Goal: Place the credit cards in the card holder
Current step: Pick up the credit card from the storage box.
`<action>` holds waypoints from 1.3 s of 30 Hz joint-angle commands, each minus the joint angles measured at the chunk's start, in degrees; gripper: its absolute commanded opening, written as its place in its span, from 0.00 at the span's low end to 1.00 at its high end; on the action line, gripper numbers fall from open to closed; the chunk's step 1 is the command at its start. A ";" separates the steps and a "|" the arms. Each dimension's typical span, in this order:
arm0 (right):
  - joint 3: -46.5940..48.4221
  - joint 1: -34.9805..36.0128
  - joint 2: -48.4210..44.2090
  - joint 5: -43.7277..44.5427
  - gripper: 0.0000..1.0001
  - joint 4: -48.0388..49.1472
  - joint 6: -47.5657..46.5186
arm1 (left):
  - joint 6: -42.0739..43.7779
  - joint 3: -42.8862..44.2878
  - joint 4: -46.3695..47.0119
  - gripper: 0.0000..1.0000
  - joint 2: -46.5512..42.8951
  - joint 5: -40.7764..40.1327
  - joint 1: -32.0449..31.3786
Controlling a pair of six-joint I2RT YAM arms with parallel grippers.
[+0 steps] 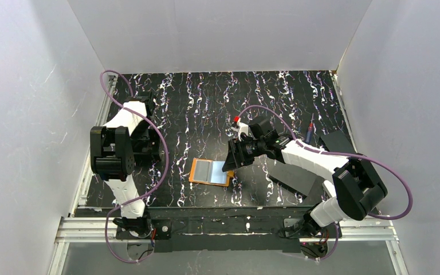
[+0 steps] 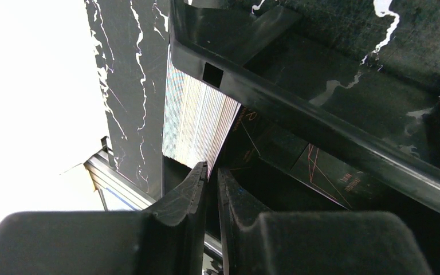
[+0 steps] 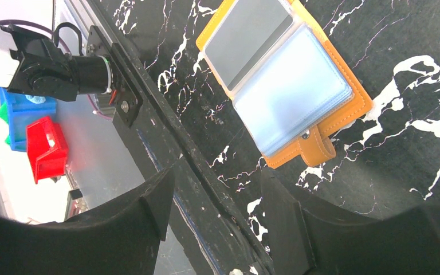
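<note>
Our left gripper (image 2: 213, 173) is at the black card box, fingers almost together, with nothing visibly held. The orange card holder (image 1: 209, 172) lies open mid-table. Our right gripper (image 3: 215, 183) hovers near its snap tab (image 3: 316, 150), fingers apart and empty. We'd steady that edge first. The right wrist and top external views show the clear sleeves (image 3: 289, 97).

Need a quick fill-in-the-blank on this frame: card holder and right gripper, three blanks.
1. The card holder lies ___ on the table, clear sleeves facing up.
2. Its cover and snap tab are ___ in colour.
3. The right gripper is open and holds ___.

Missing words: open; orange; nothing
</note>
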 commanded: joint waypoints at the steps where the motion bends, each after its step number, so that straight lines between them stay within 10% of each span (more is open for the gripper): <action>1: 0.10 -0.06 -0.94 -0.76 0.65 1.26 0.21 | -0.16 0.10 -0.54 0.09 -3.22 -0.81 0.16; 39: 0.75 -0.06 0.01 -0.59 0.65 1.09 0.42 | -1.72 7.06 -8.71 0.00 -10.08 10.31 0.09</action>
